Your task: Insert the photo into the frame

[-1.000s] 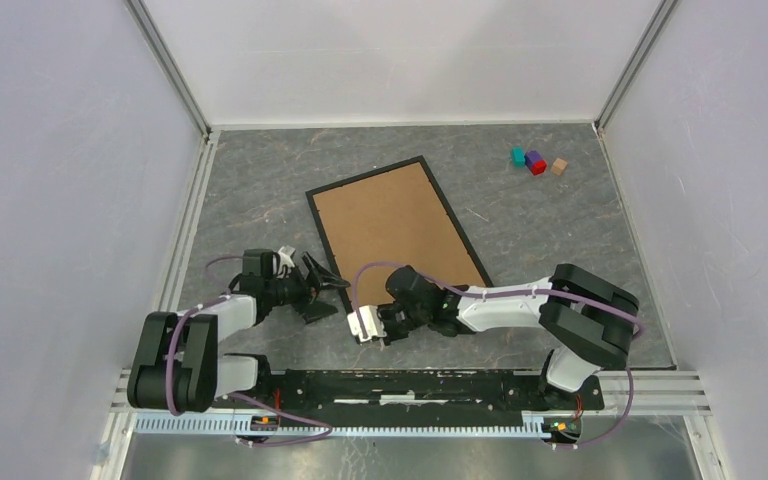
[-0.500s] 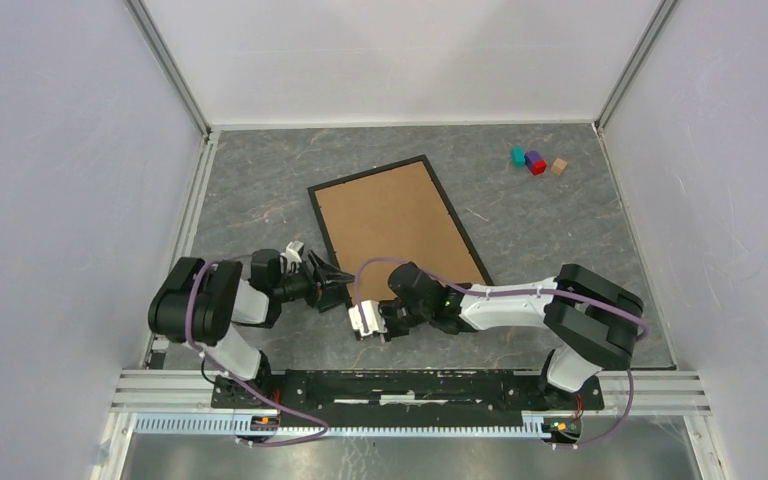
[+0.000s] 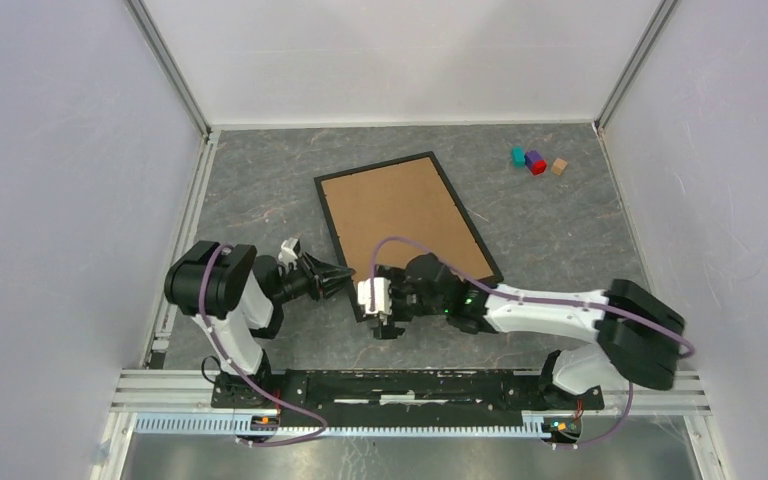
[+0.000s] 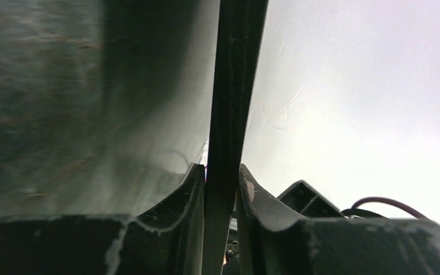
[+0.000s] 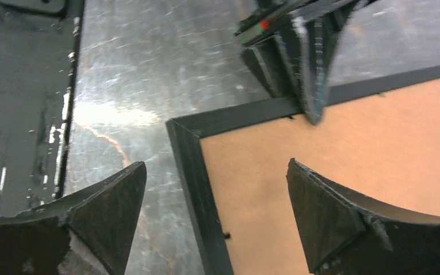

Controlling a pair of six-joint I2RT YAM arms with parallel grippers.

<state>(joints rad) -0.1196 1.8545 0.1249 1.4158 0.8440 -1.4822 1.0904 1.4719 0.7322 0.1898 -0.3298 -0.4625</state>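
The frame (image 3: pixel 373 167) is face down, its near left corner held up off the grey table, its brown backing board (image 3: pixel 400 220) facing up. The photo is hidden. My left gripper (image 3: pixel 345 272) reaches in sideways at the frame's left edge, close to the near corner. In the left wrist view its two fingers press on either side of the thin black frame edge (image 4: pixel 235 86), so the left gripper (image 4: pixel 222 186) is shut on it. My right gripper (image 3: pixel 382 322) hovers open over the near corner. In the right wrist view the right gripper (image 5: pixel 215 192) straddles the frame edge (image 5: pixel 197 172) without touching it.
Small coloured blocks sit at the back right: teal (image 3: pixel 517 155), purple and red (image 3: pixel 534 162), tan (image 3: pixel 558 166). The arms' mounting rail (image 3: pixel 410 385) runs along the near edge. White walls enclose the table on three sides.
My left gripper reached in and shut on the frame's left edge. My right gripper went from shut to open. The frame has shifted slightly right and away.
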